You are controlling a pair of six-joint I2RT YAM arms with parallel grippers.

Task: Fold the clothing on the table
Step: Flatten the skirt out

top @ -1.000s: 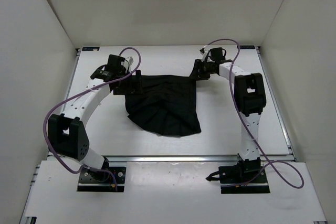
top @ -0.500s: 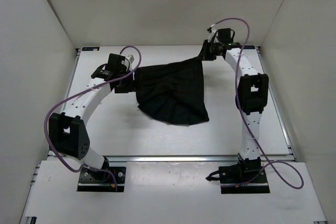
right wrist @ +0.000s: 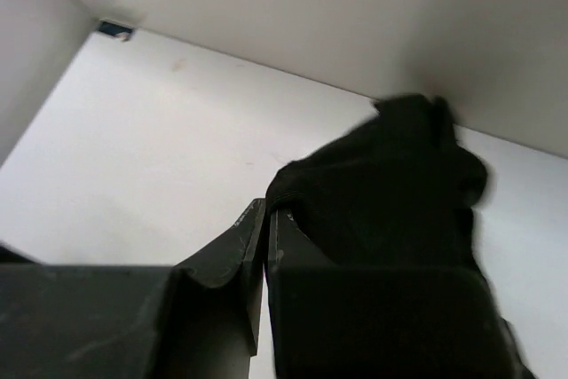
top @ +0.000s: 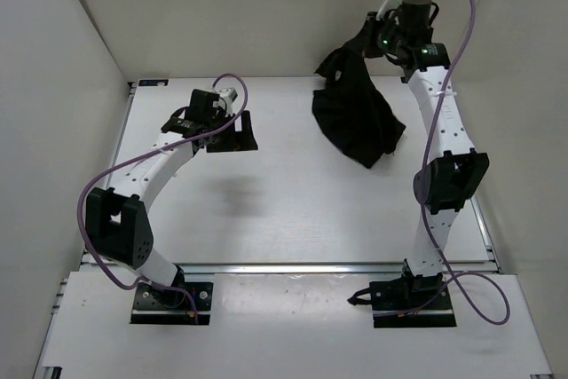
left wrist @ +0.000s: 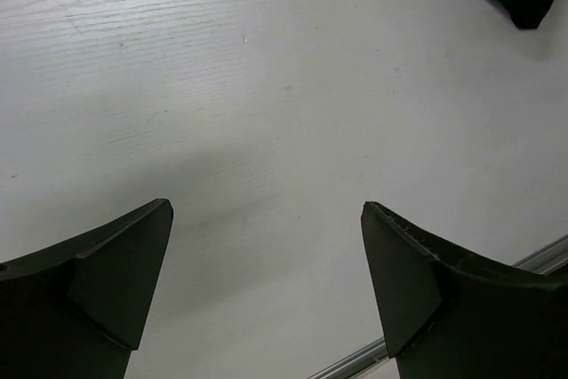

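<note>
clothing (top: 355,117) hangs bunched below right gripper (right wrist: 266,219), pinched at top. lower slowly onto table (top: 293,210); left gripper (left wrist: 266,210), spread wide, empty, should catch free corner.

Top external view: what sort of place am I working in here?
Probably a lab robot test cell, not a home: a white table boxed in by plain white walls, the left arm and right arm bolted beside a metal rail, and only the black clothing to handle.
</note>
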